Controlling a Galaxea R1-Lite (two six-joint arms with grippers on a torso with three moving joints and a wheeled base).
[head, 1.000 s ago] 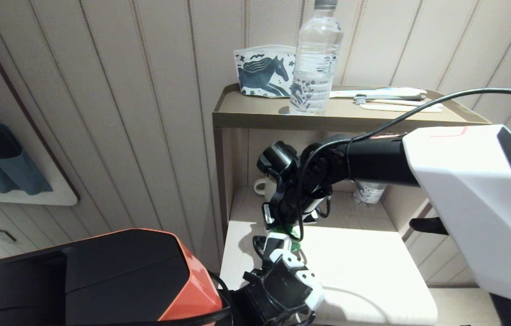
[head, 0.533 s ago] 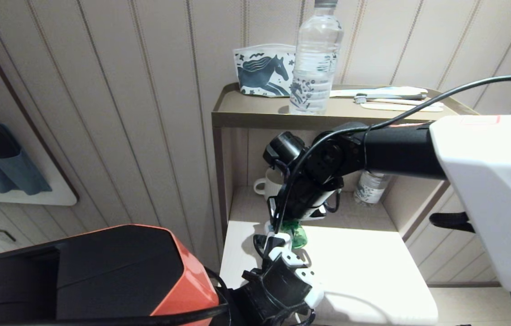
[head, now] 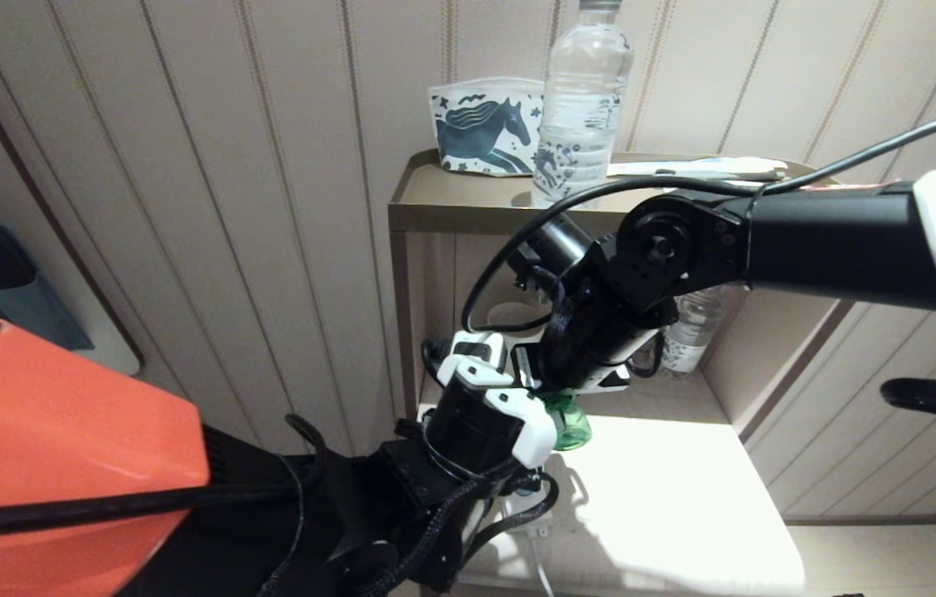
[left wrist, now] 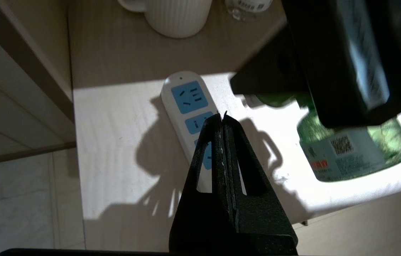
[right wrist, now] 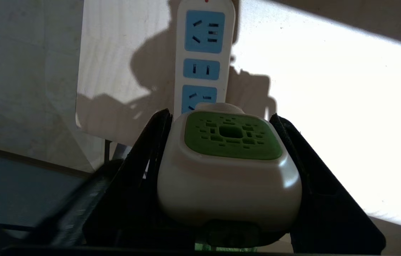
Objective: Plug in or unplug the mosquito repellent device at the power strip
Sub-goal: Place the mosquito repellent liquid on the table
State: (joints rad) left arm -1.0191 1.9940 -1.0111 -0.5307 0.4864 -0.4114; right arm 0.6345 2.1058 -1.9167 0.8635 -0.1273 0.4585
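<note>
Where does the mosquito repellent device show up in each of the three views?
Head view: mosquito repellent device mid-frame, only its green bottle showing under the right gripper.
Left wrist view: bottle at right, head hidden by the gripper.
Right wrist view: white-and-green head centre, clamped between the fingers.
Shared landmark: power strip, in both wrist views.

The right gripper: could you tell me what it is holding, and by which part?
The right gripper holds the mosquito repellent device by the two sides of its white-and-green head, clear of the power strip.
</note>
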